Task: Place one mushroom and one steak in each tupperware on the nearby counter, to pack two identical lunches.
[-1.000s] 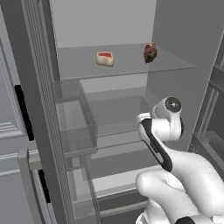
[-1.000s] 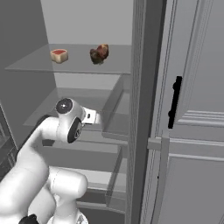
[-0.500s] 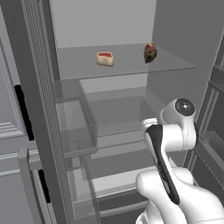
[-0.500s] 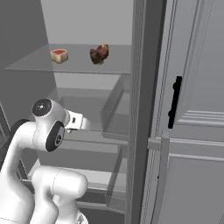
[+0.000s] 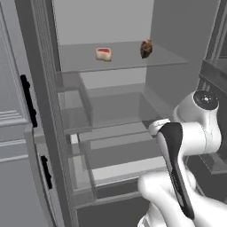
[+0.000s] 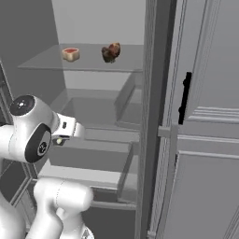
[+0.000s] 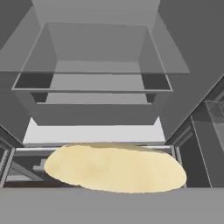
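Open fridge ahead, glass shelf (image 5: 119,60) at top. Steak (image 5: 103,53) on that shelf, left-centre in the left base view; reads as a pale block with red top. Dark brown-red item (image 5: 146,48) on same shelf to the steak's right, well apart; identity unclear, too small to call. Same pair in right base view: steak (image 6: 71,54) left, dark item (image 6: 111,52) right.

Arm folded in front of the lower fridge compartments, elbow high, wrist turned toward the clear drawers (image 5: 111,150). Tool (image 6: 59,139) tucked behind the wrist in right base view, a small pale yellowish speck showing at it.

Hand view: looks into the fridge over a clear bin (image 7: 92,87), with a pale yellow rounded mushroom (image 7: 114,167) right at the bottom, at the fingertips. Tool closed down narrow, gripping the mushroom; fingertips themselves hidden behind it.

Grey cabinet door with black handle (image 6: 185,98) at right of the right base view.
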